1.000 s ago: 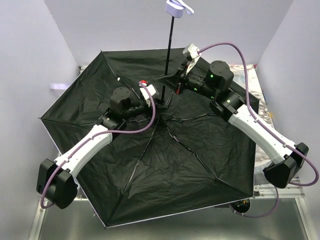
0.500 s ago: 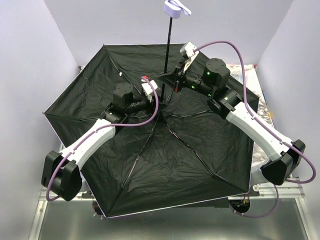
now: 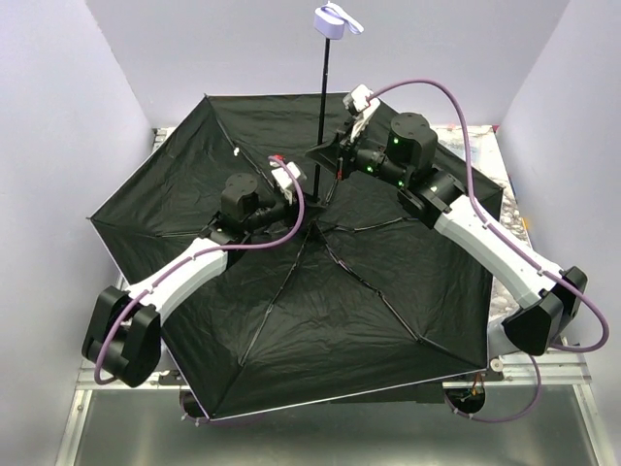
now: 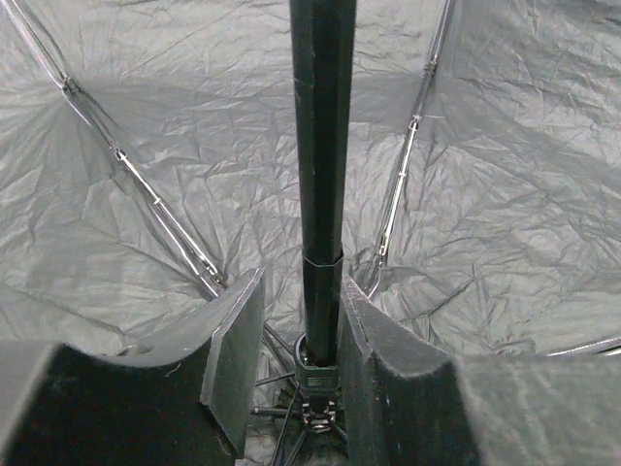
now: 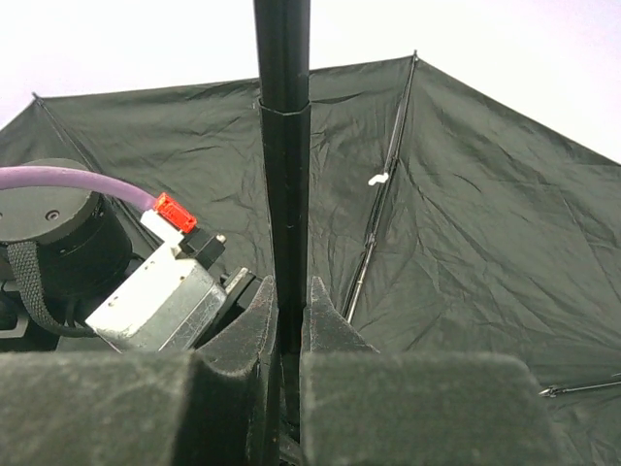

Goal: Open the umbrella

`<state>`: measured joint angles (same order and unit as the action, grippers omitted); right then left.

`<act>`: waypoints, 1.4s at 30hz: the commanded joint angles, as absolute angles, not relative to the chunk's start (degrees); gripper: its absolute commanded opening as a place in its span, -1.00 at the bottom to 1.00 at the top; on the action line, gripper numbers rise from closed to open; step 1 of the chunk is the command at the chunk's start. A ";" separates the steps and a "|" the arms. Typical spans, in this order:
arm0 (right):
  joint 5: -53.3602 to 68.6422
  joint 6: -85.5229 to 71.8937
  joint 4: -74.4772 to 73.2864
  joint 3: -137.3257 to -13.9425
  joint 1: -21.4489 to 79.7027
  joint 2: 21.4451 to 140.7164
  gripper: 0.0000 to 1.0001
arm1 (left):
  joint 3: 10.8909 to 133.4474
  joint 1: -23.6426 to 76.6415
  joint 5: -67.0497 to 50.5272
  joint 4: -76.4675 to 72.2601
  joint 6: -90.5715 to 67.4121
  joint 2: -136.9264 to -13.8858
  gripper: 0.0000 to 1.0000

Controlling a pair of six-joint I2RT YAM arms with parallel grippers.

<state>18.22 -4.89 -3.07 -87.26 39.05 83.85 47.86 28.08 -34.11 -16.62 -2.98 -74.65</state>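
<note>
The umbrella (image 3: 320,291) is fully spread and is held inverted above the surface (image 3: 126,427), black lining and ribs facing up. Its canopy covers most of the surface from left edge to right edge. The shaft (image 3: 323,107) stands upright from the hub, with the lavender handle (image 3: 331,19) at the top.

The right gripper (image 5: 288,291) is clamped on the shaft above the hub. The left gripper (image 4: 301,291) straddles the shaft low near the hub, jaws parted; a gap shows beside one finger (image 4: 238,340).
</note>
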 commanded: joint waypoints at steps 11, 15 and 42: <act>14.99 -2.29 22.25 -97.32 37.35 79.98 -0.99 | 39.16 31.91 -33.82 0.78 -7.28 -84.23 -0.66; 17.66 -2.44 20.43 -93.83 37.35 78.53 -0.99 | 41.55 31.65 -33.83 -2.41 -7.86 -79.46 -1.00; 17.22 -0.84 7.29 -68.25 37.35 62.95 0.46 | 73.35 26.27 -32.65 5.58 4.06 -71.32 -1.00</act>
